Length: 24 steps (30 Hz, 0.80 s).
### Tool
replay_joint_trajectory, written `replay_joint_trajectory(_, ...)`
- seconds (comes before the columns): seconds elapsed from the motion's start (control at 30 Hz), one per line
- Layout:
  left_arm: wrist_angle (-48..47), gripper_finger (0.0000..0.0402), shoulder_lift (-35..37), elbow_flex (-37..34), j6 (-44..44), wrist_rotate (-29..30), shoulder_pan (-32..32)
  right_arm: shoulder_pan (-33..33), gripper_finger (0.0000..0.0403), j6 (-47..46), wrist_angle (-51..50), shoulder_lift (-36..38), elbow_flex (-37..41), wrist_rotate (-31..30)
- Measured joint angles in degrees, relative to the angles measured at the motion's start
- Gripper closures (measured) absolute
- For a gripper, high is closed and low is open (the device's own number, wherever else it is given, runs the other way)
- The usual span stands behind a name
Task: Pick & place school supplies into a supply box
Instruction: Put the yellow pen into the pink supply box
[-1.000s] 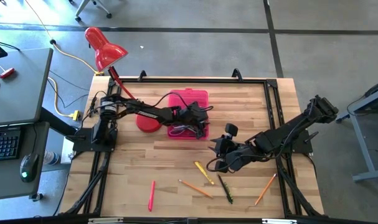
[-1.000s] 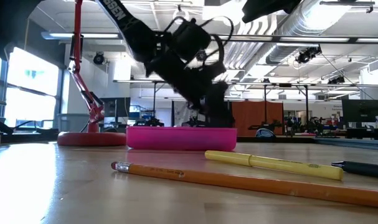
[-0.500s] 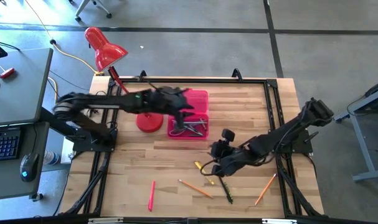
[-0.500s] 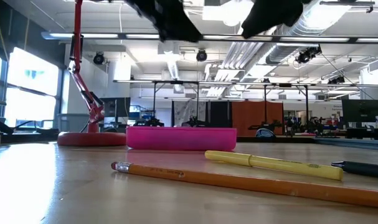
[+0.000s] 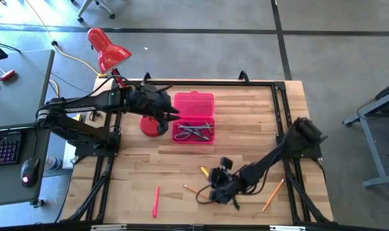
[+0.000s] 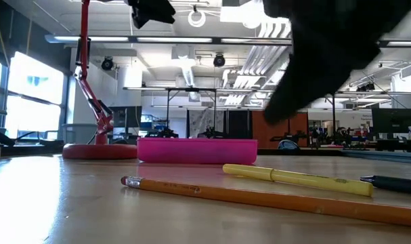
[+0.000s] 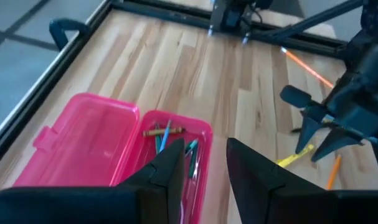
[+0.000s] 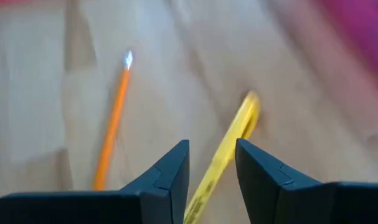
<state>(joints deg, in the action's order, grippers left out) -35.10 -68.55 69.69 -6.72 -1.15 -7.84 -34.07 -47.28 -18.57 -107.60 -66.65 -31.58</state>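
Two claws: both gaping, gripping nothing.
Left gripper (image 7: 198, 180): pulling back from box (image 5: 194, 115).
Right gripper (image 8: 210, 174): now dropping onto yellow pen (image 8: 229, 146).

Left end effector (image 5: 170, 110) left box; right end effector (image 5: 210, 192) advanced

From my station: wooden table (image 5: 181, 167) with a black frame, standing on a grey concrete floor (image 5: 245, 51) crossed by dark lines. Red desk lamp (image 5: 106, 50) at the table's left rear corner. Grey desk (image 5: 18, 90) to the left carries a keyboard (image 5: 3, 149) and mouse (image 5: 29, 172). Low view: bright windows (image 6: 29, 95) on the left, exposed ceiling ducts (image 6: 259, 51), hanging lights.
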Motion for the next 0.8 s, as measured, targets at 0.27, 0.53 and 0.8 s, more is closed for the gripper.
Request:
replay_joint_trajectory(0.27,-1.5,0.0253,-0.9,0.0,0.3,0.2,0.0,-3.2,0.0295,-6.7,2.5,-7.9,0.1,-9.7)
replay_joint_trajectory(0.53,-1.5,0.0253,-1.2,0.0,0.4,0.2,0.0,-3.0,0.0295,-10.6,2.8,-12.4,-0.1,-16.9)
replay_joint_trajectory(0.8,-2.2,0.0253,-1.2,0.0,0.4,0.2,0.0,-2.4,0.0296,-16.0,4.1,-19.8,-0.5,-20.1)
